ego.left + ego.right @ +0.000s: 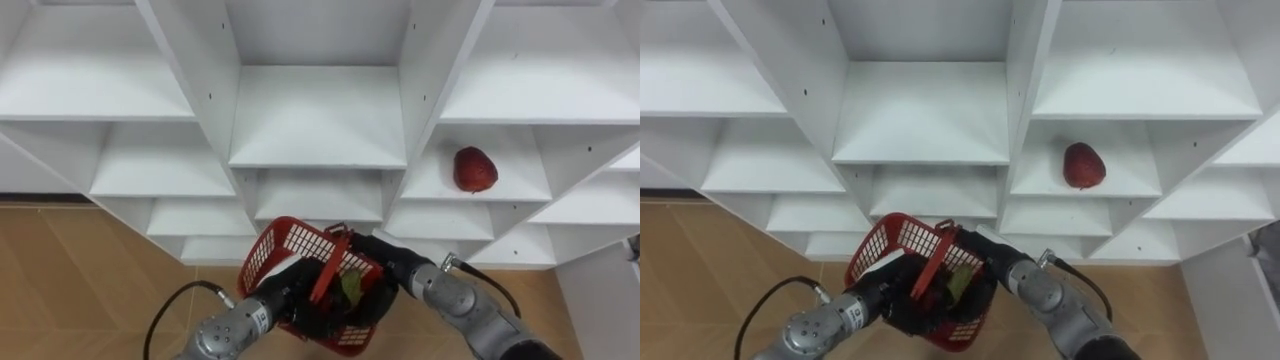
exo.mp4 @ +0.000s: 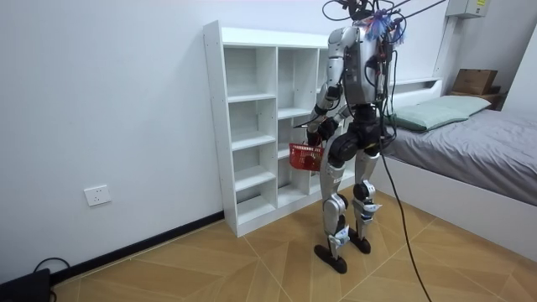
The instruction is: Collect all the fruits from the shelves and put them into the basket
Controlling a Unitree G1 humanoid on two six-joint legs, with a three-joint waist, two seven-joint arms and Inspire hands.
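A red mesh basket (image 1: pixel 290 248) hangs in front of the white closet's lower shelves, and it also shows at waist height as the basket (image 2: pixel 305 156). My left hand (image 1: pixel 288 300) comes up from the lower left and is curled round the basket's handle (image 1: pixel 330 262). My right hand (image 1: pixel 385 265) reaches over the basket's right rim and into it. Beside that hand, inside the basket, lies a green fruit (image 1: pixel 351 286), partly hidden. A red fruit (image 1: pixel 475 169) rests on a shelf to the right, about level with the middle tier and apart from both hands.
The white closet (image 1: pixel 318 120) has open compartments in four columns; those around the red fruit hold nothing else. Wooden floor (image 1: pixel 80 270) shows at the lower left. I stand close to the closet's right end, with a bed (image 2: pixel 470 143) behind me.
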